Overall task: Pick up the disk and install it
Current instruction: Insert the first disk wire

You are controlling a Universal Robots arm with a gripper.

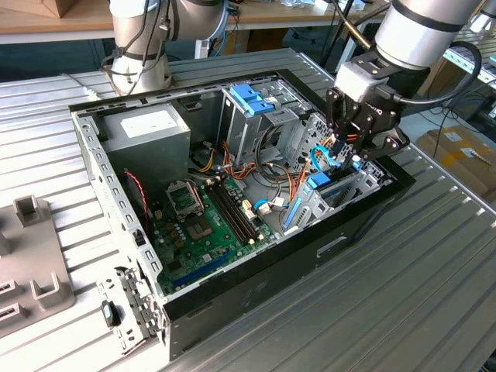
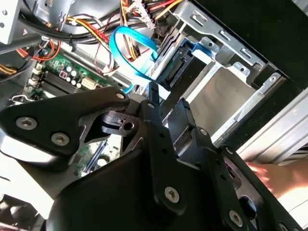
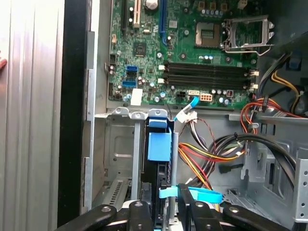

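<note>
- Exterior view: bright, even overhead light. There's a soft sheen on the ribbed table [image 1: 434,256] and just mild shadow pooling inside the computer case [image 1: 93,147].
- First wrist view: the table strip is blown out almost white, but the motherboard [image 3: 192,53] is lit fine.
- Second wrist view: the gripper [image 2: 167,96] is pretty much a black mass against the glaring bay metal [image 2: 231,91].

Smooth plastic disk carrier [image 3: 159,146], ribbed metal table [image 1: 403,263]

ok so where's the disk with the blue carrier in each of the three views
exterior view: the disk is in the drive bay at the end of the case on the exterior view's right.
second wrist view: the disk sits beside the silver bay wall.
first wrist view: the disk sits between grey cage walls.
shared landmark: the green motherboard.
</note>
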